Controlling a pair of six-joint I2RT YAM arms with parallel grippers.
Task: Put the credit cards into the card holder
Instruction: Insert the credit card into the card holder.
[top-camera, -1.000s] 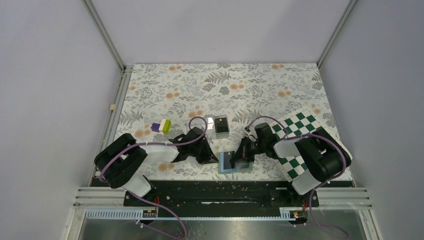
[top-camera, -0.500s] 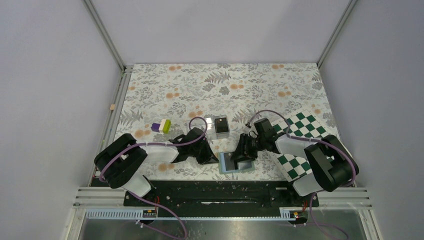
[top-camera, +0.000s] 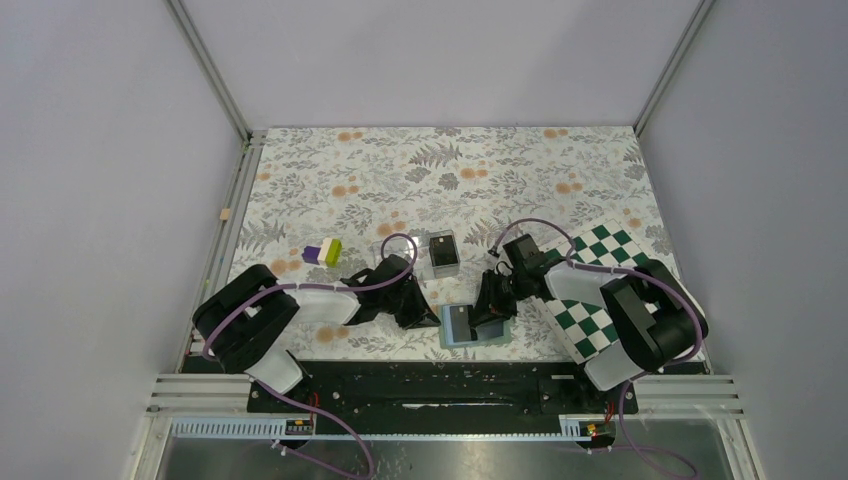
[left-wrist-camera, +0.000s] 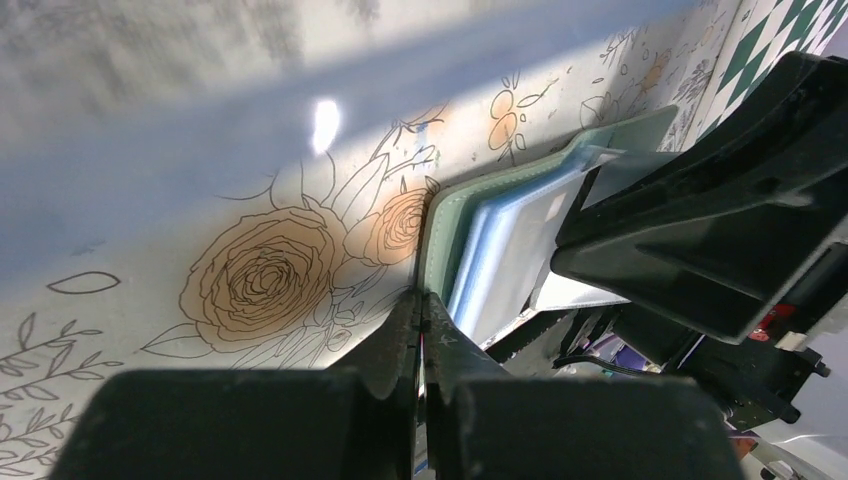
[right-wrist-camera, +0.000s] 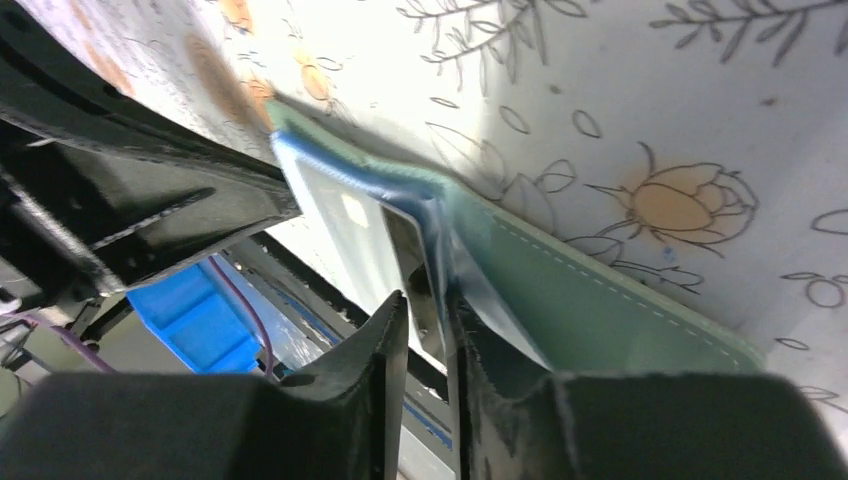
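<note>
While our right fingers (right-wrist-camera: 385, 345) are slightly apart at the pocket of the card holder (right-wrist-camera: 600, 300), lying open on the worktop (top-camera: 450, 180), our left fingers (left-wrist-camera: 398, 342) sit pressed together against its opposite edge, so we judge the card must slide lengthwise toward them.

Left gripper (left-wrist-camera: 420, 300) at the card holder's (left-wrist-camera: 440, 225) corner
Fingers pressed together at 6 o'clock, tips touching the green edge; black right gripper (left-wrist-camera: 580, 245) over its pale pockets at 3 o'clock
</note>
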